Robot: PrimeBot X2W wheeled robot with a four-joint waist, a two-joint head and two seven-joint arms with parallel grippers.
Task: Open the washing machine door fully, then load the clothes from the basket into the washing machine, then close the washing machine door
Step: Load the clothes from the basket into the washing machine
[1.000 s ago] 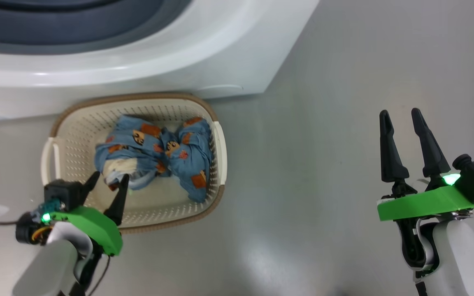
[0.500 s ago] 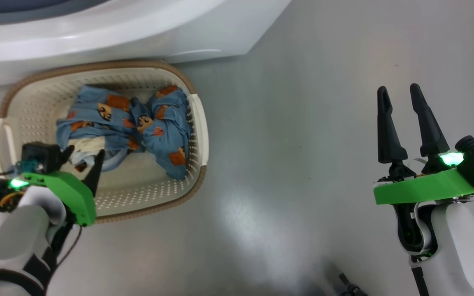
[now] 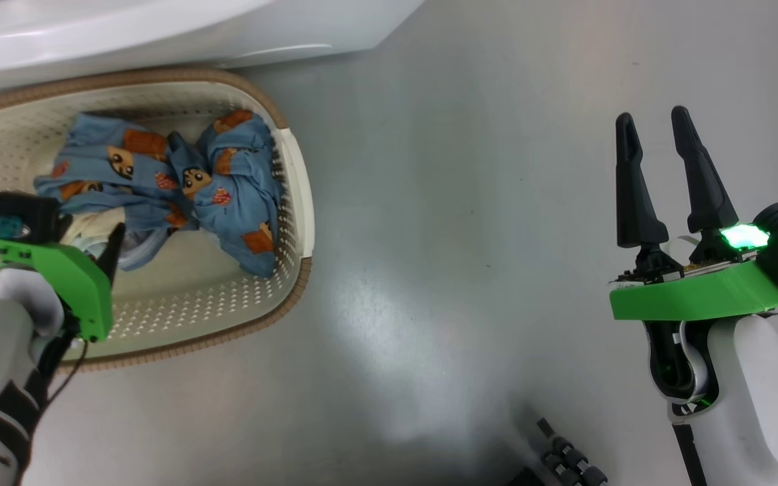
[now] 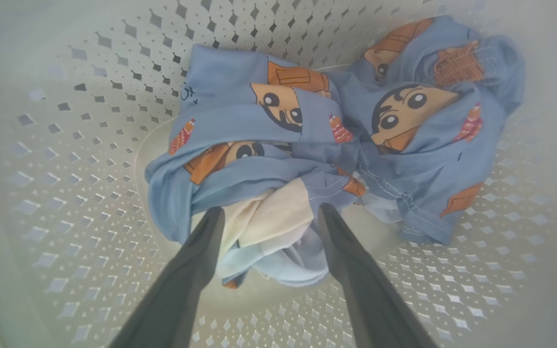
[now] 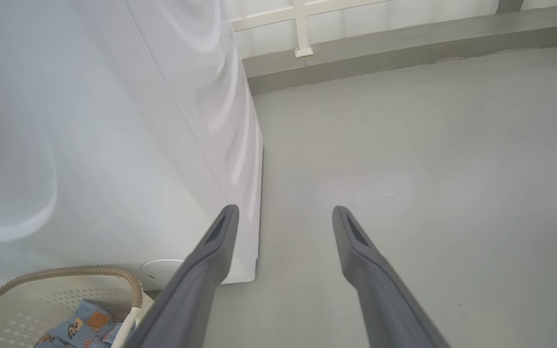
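The clothes (image 4: 307,140) are judged light, soft and limp: a crumpled bundle that will sag and trail when lifted, with nothing stiff to resist a pinch. They are heaped on the bottom of the basket (image 3: 227,317), which stands on the floor (image 3: 463,270) just in front of the washer (image 5: 114,145). A hold is best taken on a raised, bunched fold, where several layers can be gathered at once. The pale lining (image 4: 269,222) at the near edge of the heap offers such a ridge (a single thin layer would likely slip out, or bring only part of the pile).

The left gripper (image 4: 270,209) is seen spread wide inside the basket, its fingers (image 4: 196,261) set either side of the lining fold. The tips lie at the fabric, though whether they press it cannot be told. Nothing is pinched. The right gripper (image 3: 652,115) is likewise spread wide and empty, held over bare floor well apart from the basket.
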